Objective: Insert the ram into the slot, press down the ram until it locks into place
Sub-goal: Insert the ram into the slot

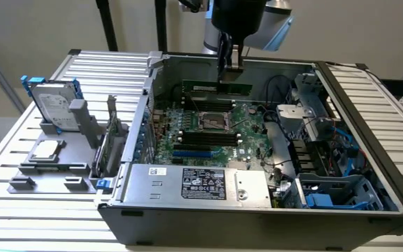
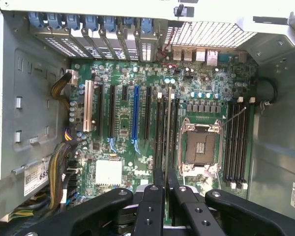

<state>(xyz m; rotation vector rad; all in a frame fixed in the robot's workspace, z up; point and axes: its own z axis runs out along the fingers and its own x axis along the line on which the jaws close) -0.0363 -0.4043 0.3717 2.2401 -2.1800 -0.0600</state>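
Tool [image 1: 231,71] clenched on ram [image 1: 215,87], ram level above motherboard [image 1: 252,128], apparently over slot [image 2: 160,129] beside processor socket [image 1: 212,122]

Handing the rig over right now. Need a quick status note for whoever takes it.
Claw: shut on the ram, gripping its upper edge; the stick is level and on edge.
Ram: well above the black slots on the near side of the processor socket in the exterior view. In the wrist view it runs lengthwise along that bank.
Done: ram picked up and brought to the bank.
Left: It has not entered a slot. Insertion and locking are not shown as done.
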